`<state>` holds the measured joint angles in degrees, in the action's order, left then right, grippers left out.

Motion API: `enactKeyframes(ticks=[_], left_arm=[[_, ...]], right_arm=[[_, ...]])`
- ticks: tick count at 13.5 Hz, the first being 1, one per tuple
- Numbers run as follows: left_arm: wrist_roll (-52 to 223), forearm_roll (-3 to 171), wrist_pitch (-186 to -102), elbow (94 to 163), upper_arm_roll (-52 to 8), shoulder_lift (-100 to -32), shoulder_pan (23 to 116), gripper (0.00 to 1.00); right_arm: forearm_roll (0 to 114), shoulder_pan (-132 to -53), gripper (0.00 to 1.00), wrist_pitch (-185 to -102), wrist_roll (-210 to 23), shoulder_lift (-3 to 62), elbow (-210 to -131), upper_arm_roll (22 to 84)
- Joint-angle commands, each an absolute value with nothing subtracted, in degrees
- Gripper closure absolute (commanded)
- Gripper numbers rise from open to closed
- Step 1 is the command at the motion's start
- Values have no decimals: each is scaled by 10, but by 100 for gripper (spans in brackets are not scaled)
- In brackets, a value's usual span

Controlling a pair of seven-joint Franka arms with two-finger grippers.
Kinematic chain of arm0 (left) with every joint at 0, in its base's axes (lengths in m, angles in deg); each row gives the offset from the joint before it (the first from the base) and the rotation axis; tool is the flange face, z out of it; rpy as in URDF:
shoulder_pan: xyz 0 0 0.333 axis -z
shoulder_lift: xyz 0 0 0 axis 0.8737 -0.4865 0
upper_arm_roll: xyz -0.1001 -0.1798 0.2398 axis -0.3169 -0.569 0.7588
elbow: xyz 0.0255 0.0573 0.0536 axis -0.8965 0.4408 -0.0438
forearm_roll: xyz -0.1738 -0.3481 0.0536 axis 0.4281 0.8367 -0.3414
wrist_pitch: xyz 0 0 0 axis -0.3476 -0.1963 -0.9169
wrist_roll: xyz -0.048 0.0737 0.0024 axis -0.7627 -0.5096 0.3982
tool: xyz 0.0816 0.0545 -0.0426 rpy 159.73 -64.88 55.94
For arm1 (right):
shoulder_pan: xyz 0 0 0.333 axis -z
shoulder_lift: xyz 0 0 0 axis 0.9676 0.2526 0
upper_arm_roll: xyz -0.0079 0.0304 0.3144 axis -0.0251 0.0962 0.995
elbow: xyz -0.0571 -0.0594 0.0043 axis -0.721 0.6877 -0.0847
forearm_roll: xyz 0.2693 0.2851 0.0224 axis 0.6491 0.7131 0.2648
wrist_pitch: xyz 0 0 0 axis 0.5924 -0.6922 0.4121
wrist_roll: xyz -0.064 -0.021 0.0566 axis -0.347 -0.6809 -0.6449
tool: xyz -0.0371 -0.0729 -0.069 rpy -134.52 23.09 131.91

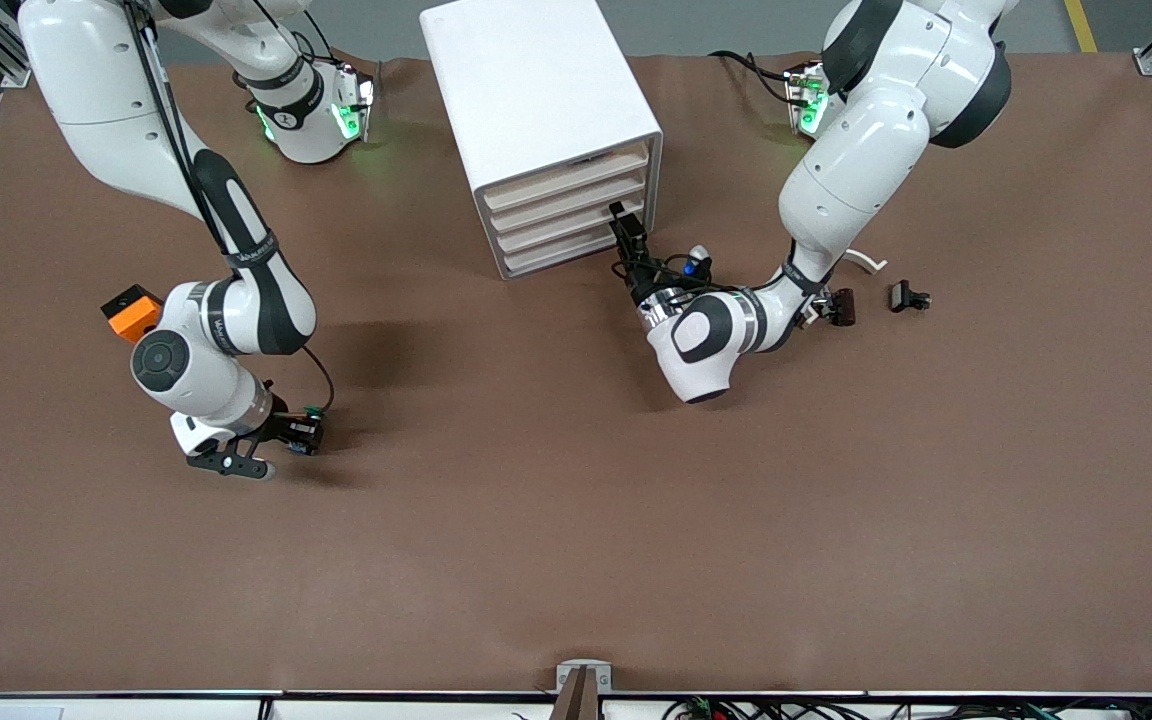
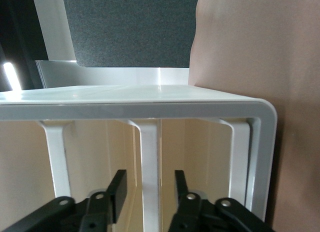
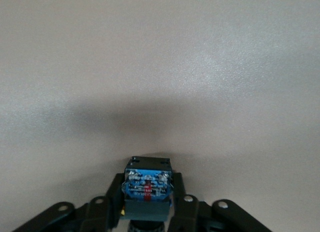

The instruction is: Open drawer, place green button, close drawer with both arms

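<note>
the right pincer (image 1: 308, 432) sits low at the brown desk (image 1: 576, 560), toward the right arm's end and nearer the front camera than everything else in play. its fingers are clamped on the button (image 3: 146, 187); the right wrist view shows the dark blue blocky body squeezed between the pads, and the front view shows a speck of green at the tip. to my eye the grip is made and the lift is not, so the sensible thing is a straight rise, keeping the small part square between the pads so it does not twist out, and then to wait until a tray stands open

farther from the camera, the left pincer (image 1: 628, 232) is at the front of the white cabinet (image 1: 536, 90), level with the lower drawers. its fingers (image 2: 118, 189) stand apart on either side of a white upright rib, not yet pinched on it. all four beige fronts look shut, the drawer (image 1: 564, 232) among them. it should close squarely on the grip point and pull straight out along the tray's run, or the light cabinet may slide or the tray may bind

the desk is flat, matte and mostly bare. an orange cube (image 1: 132, 311) lies by the right arm's elbow, and small dark clips (image 1: 906, 296) lie by the left arm's
</note>
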<state>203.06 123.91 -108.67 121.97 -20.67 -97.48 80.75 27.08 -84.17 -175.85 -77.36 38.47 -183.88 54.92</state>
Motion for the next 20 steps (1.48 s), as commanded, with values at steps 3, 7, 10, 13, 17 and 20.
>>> enactKeyframes(ticks=[3,7,10,13,17,20], left_arm=[[2067,1249,-1085,1225,-209,-969,814,93],[2067,1249,-1085,1223,-209,-968,812,100],[2066,1243,-1085,1216,-208,-968,798,99],[2066,1225,-1082,1200,-205,-968,772,98],[2067,1193,-1073,1174,-205,-968,734,98],[2067,1172,-1066,1147,-205,-970,706,97]], right_arm=[[283,-844,100,-1745,-771,383,-1822,547],[282,-846,100,-1642,-721,353,-1793,547],[281,-856,100,-1569,-656,316,-1774,547],[276,-881,100,-1512,-592,290,-1754,547],[276,-918,100,-1488,-510,264,-1750,547],[275,-964,100,-1468,-417,245,-1747,546]])
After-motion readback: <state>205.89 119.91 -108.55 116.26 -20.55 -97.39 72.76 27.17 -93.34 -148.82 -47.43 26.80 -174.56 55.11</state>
